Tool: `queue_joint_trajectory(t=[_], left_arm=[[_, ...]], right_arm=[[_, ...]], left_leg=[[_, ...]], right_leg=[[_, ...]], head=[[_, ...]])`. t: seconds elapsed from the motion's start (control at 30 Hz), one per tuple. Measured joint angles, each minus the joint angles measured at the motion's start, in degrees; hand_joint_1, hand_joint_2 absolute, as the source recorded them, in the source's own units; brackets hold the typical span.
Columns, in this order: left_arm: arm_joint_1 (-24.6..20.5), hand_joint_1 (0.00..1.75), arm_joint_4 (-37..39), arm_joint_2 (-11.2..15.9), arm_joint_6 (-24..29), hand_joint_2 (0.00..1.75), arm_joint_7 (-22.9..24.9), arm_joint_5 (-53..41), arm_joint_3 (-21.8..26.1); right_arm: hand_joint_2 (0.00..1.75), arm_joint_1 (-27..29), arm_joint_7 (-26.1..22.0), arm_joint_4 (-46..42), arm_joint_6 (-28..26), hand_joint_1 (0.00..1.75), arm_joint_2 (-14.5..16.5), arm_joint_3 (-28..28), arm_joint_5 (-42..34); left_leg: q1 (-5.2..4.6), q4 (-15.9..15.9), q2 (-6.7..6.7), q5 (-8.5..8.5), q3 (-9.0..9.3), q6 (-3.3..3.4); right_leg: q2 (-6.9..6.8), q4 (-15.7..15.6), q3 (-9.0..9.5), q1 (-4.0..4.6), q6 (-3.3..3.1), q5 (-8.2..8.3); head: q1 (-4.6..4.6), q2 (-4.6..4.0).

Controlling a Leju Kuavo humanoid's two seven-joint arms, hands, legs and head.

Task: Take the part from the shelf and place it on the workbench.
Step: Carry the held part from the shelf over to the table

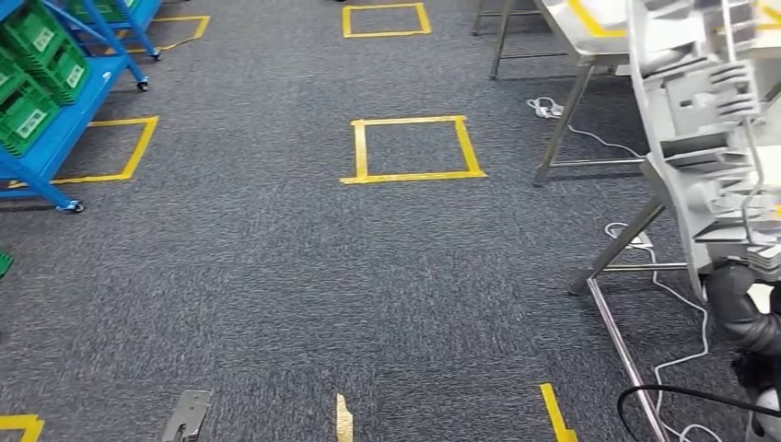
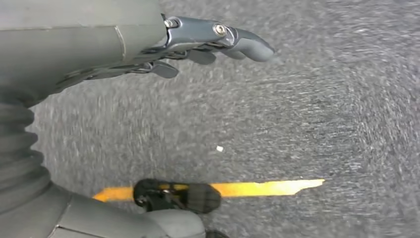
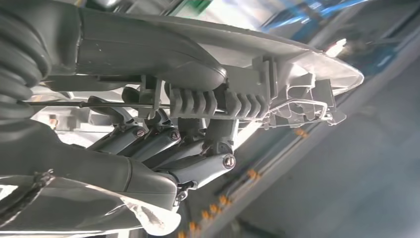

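**Q:** While the right hand (image 3: pixel 163 148) is seen from its wrist camera, what does it carry?

**A:** Its fingers (image 3: pixel 198 166) are wrapped around the part (image 1: pixel 709 129), a pale grey moulded plastic piece with ribs and a wire clip. From the head view the part stands upright in front of the workbench (image 1: pixel 589 23), hiding that bench's near corner.

**Q:** And the left hand (image 2: pixel 198 44)?

**A:** It holds nothing; its fingers are apart and slightly curved above grey carpet (image 1: pixel 276 276), beside a yellow tape strip (image 2: pixel 267 187).

**Q:** What else lies relative to the workbench?

**A:** A yellow tape square (image 1: pixel 412 149) lies on the carpet just beside the bench legs; the blue shelf (image 1: pixel 55 110) with green bins (image 1: pixel 32 41) stands well apart, across the floor. White cables (image 1: pixel 589 133) trail under the bench.
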Motion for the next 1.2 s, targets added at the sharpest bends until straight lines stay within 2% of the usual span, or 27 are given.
queue_joint_trajectory(t=[0.03,0.1,0.13,0.17,0.23,0.3,0.33,0.37,0.4,0.43,0.5,0.53,0.6,0.63,0.7,0.73,0.8,0.83,0.87,0.9,0.93,0.97,1.0,1.07,1.1,1.13,1.2], left_arm=[[0.01,0.00,0.00,0.04,0.01,1.75,0.00,0.03,0.01],[-0.01,0.00,0.00,0.07,0.01,1.75,0.00,0.09,0.02],[-0.04,0.00,0.00,0.05,0.01,1.75,0.00,0.09,0.02],[-0.08,0.00,0.00,0.02,0.02,1.75,0.00,0.08,0.03],[-0.03,0.00,0.00,-0.06,0.02,1.75,0.00,-0.02,0.04],[0.11,0.00,0.00,-0.16,0.01,1.75,0.00,-0.08,0.05],[0.14,0.00,0.00,-0.20,0.01,1.75,0.00,-0.09,0.05],[0.12,0.00,0.00,-0.23,0.01,1.75,0.00,-0.09,0.05],[0.08,0.00,0.00,-0.27,0.01,1.75,0.00,-0.10,0.05],[0.01,0.00,0.00,-0.32,0.01,1.75,0.00,-0.11,0.05],[-0.11,0.00,0.00,-0.41,0.01,1.75,0.00,-0.12,0.05],[-0.14,0.00,0.00,-0.42,0.01,1.75,0.00,-0.12,0.05],[-0.19,0.00,0.00,-0.42,0.01,1.75,0.00,-0.13,0.05],[-0.25,0.00,0.00,-0.42,0.01,1.75,0.01,-0.15,0.05],[-0.32,0.00,0.00,-0.42,0.01,1.75,0.01,-0.20,0.05],[-0.28,0.00,0.00,-0.42,0.01,1.75,0.03,-0.25,0.05],[-0.04,0.00,0.00,-0.44,0.00,1.75,0.08,-0.38,0.05],[0.08,0.00,0.00,-0.45,-0.01,1.75,0.12,-0.46,0.05],[0.17,0.00,0.00,-0.46,-0.01,1.75,0.14,-0.52,0.05],[0.22,0.00,0.00,-0.46,-0.02,1.75,0.16,-0.56,0.05],[0.24,0.00,0.00,-0.42,-0.02,1.75,0.17,-0.58,0.05],[0.23,0.00,0.00,-0.37,-0.02,1.75,0.17,-0.61,0.05],[0.24,0.00,0.00,-0.32,-0.01,1.75,0.17,-0.62,0.05],[0.24,0.00,0.00,-0.25,-0.01,1.75,0.17,-0.65,0.05],[0.25,0.00,0.00,-0.26,0.00,1.75,0.18,-0.65,0.05],[0.22,0.00,0.00,-0.26,0.00,1.75,0.19,-0.67,0.05],[0.17,0.00,0.00,-0.24,0.01,1.75,0.20,-0.71,0.05]], right_arm=[[1.75,0.36,0.10,-0.01,-0.82,1.75,-0.01,-0.21,1.20],[1.75,1.18,0.49,-0.07,-2.27,1.75,-0.05,-0.85,3.12],[1.75,1.63,0.72,-0.10,-2.81,1.75,-0.11,-1.18,3.90],[1.75,1.98,0.99,-0.12,-3.40,1.75,-0.18,-1.45,4.77],[1.75,2.51,1.60,-0.11,-4.67,1.75,-0.30,-1.69,6.65],[1.75,3.13,2.26,-0.09,-6.09,1.75,-0.34,-1.98,8.31],[1.75,3.46,2.56,-0.08,-6.62,1.75,-0.35,-2.19,8.84],[1.75,3.71,2.75,-0.07,-6.93,1.75,-0.35,-2.38,9.16],[1.75,3.87,2.86,-0.07,-7.08,1.75,-0.37,-2.55,9.37],[1.75,3.96,2.92,-0.07,-7.13,1.75,-0.41,-2.67,9.49],[1.75,4.13,2.92,-0.07,-7.18,1.75,-0.51,-2.88,9.66],[1.75,4.22,2.92,-0.07,-7.23,1.75,-0.56,-2.96,9.71],[1.75,4.48,3.02,-0.07,-7.47,1.75,-0.64,-3.04,9.96],[1.75,4.66,3.11,-0.07,-7.67,1.75,-0.70,-3.08,10.12],[1.75,5.02,3.49,-0.08,-8.18,1.75,-0.83,-3.22,10.40],[1.75,5.21,3.69,-0.09,-8.45,1.75,-0.87,-3.33,10.49],[1.75,5.70,3.98,-0.09,-9.01,1.75,-0.88,-3.68,10.64],[1.75,6.05,4.06,-0.09,-9.31,1.75,-0.88,-3.94,10.72],[1.75,6.44,4.11,-0.09,-9.58,1.75,-0.88,-4.23,10.79],[1.75,6.82,4.18,-0.09,-9.83,1.75,-0.89,-4.52,10.89],[1.75,7.15,4.32,-0.09,-10.06,1.75,-0.89,-4.84,11.05],[1.75,7.41,4.51,-0.09,-10.32,1.75,-0.89,-5.13,11.20],[1.75,7.60,4.73,-0.08,-10.59,1.75,-0.89,-5.40,11.40],[1.75,7.99,5.09,-0.05,-11.20,1.75,-0.90,-5.97,11.80],[1.75,8.27,5.21,-0.03,-11.39,1.75,-0.90,-6.30,12.00],[1.75,8.68,5.39,0.01,-11.55,1.75,-0.92,-6.67,12.21],[1.75,9.32,5.93,0.18,-11.68,1.75,-0.98,-7.32,12.63]], left_leg=[[-0.10,-1.27,-0.78,0.19,0.43,0.21],[-0.16,-2.52,0.02,0.23,0.76,0.44],[-0.09,-3.30,0.74,0.48,0.99,0.50],[-0.01,-4.08,1.45,0.83,1.21,0.59],[-0.06,-4.82,2.93,1.30,1.35,0.71],[-0.18,-4.80,4.38,1.34,1.21,0.78],[-0.20,-4.78,5.10,1.33,1.18,0.78],[-0.20,-4.75,5.79,1.31,1.17,0.75],[-0.19,-4.70,6.46,1.25,1.17,0.67],[-0.22,-4.54,7.06,1.15,1.19,0.51],[-0.51,-4.07,8.01,0.80,1.13,0.00],[-0.66,-3.84,8.41,0.68,1.11,-0.22],[-0.71,-3.62,9.20,0.58,1.12,-0.55],[-0.59,-3.32,8.96,0.25,1.06,-0.81],[-0.23,-0.29,7.06,-2.09,-0.06,-1.47],[-0.02,2.89,5.84,-4.01,-1.33,-1.75],[0.22,10.54,4.81,-7.52,-4.51,-2.01],[0.30,12.82,4.70,-8.06,-5.46,-2.02],[0.35,13.06,4.63,-7.46,-5.49,-1.97],[0.41,11.07,4.45,-5.83,-4.52,-1.84],[0.49,7.38,3.84,-3.58,-2.80,-1.66],[0.56,3.48,2.64,-1.76,-0.99,-1.47],[0.63,0.17,1.54,-0.57,0.48,-1.32],[0.60,-2.75,0.36,-0.23,1.54,-1.17],[0.54,-3.17,0.77,-0.20,1.55,-1.04],[0.54,-3.45,1.36,-0.04,1.53,-0.76],[0.57,-4.05,2.50,0.42,1.57,-0.03]], right_leg=[[0.55,-0.06,-0.31,-0.21,0.34,0.23],[1.51,-0.34,-0.84,-0.51,1.16,0.73],[1.03,-0.27,-1.20,-0.46,1.38,0.64],[-0.13,0.62,-1.82,-0.31,1.53,-0.10],[-3.18,5.82,-4.32,-0.01,1.67,-3.30],[-4.37,12.50,-6.99,0.02,2.08,-6.33],[-4.55,13.89,-7.33,0.01,2.28,-6.59],[-4.77,13.18,-6.61,-0.01,2.44,-5.89],[-5.23,10.21,-4.69,-0.03,2.53,-4.38],[-6.29,6.04,-2.19,-0.01,2.56,-2.94],[-8.11,-0.38,1.82,0.26,1.98,-1.35],[-8.47,-1.54,2.51,0.42,1.54,-1.31],[-7.46,-1.63,2.44,0.55,0.69,-1.10],[-6.99,-1.67,2.36,0.51,0.41,-0.94],[-6.15,-1.79,2.30,0.32,-0.15,-0.66],[-5.74,-1.79,2.26,0.28,-0.34,-0.59],[-4.74,-1.77,2.13,0.31,-0.59,-0.50],[-4.16,-1.75,2.08,0.33,-0.62,-0.47],[-3.53,-1.74,2.06,0.34,-0.62,-0.43],[-2.90,-1.73,2.08,0.33,-0.58,-0.40],[-2.27,-1.72,2.10,0.29,-0.50,-0.35],[-1.70,-1.69,2.05,0.29,-0.36,-0.28],[-1.12,-1.63,1.89,0.27,-0.15,-0.17],[-0.10,-1.62,1.25,0.12,0.54,0.22],[0.41,-1.72,0.94,-0.01,0.96,0.47],[0.26,-1.69,0.56,-0.13,1.30,0.48],[-1.79,0.23,-0.69,-0.04,1.65,-1.03]], head=[[-0.02,0.00],[-0.04,0.00],[-0.03,0.00],[0.09,0.00],[0.27,0.00],[0.39,0.00],[0.38,0.00],[0.39,0.00],[0.40,0.00],[0.39,0.00],[0.35,0.00],[0.28,0.00],[0.16,0.00],[0.14,0.00],[0.01,0.00],[-0.07,0.00],[-0.09,0.00],[-0.08,0.00],[-0.09,0.00],[-0.09,0.00],[-0.10,0.00],[-0.08,0.00],[-0.07,0.00],[-0.07,0.00],[-0.08,0.00],[-0.09,0.00],[0.11,0.00]])
